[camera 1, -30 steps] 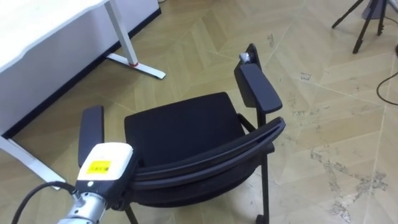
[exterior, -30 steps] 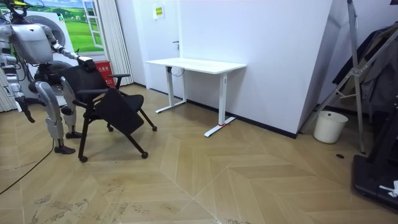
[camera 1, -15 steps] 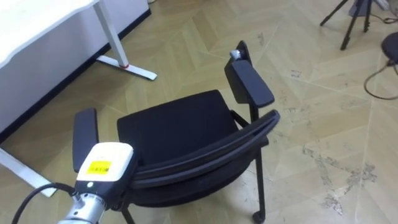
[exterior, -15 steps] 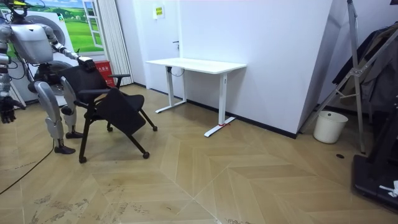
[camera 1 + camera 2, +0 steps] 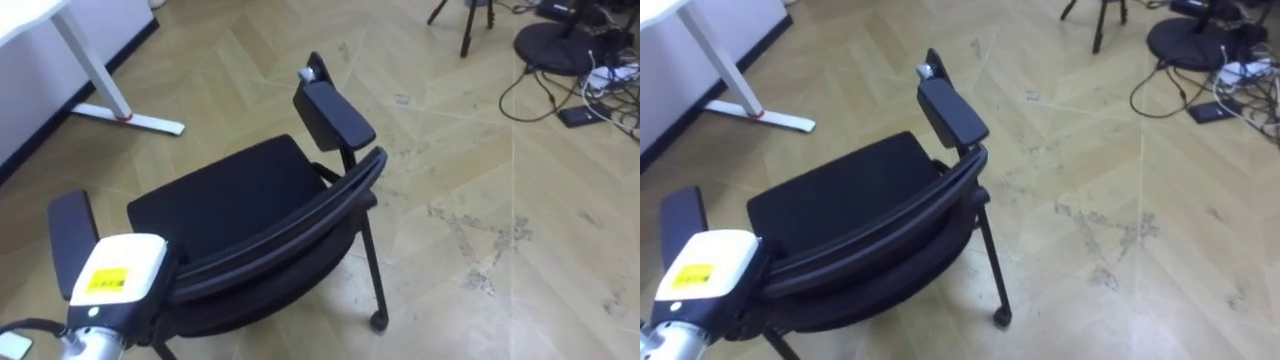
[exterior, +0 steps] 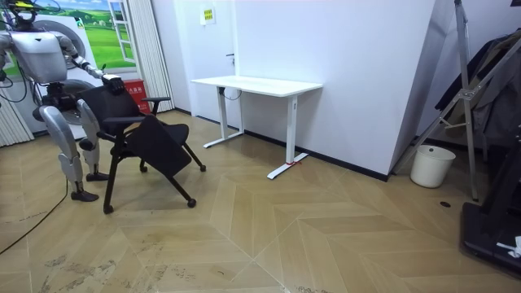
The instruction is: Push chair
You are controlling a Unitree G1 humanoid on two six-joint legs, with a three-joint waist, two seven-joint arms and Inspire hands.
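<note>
Black, with padded armrests, the chair (image 5: 230,200) stood in the left eye view near the desk's (image 5: 100,90) white foot but clear of it, seat turned toward the desk. Against half a second earlier the whole picture had swung: the desk had slid to the edge and cables (image 5: 560,80) far from the desk had come in, which was the head turning and not the chair moving. The right eye view told the same.

In the room view the chair had not visibly moved toward the desk, and it was still well apart from it. The left robot hand (image 6: 114,83) lay on the backrest top, on the side away from the desk; whether it gripped or only pressed I could not tell. The push did not yet seem to be under way, with most of the distance left.
</note>
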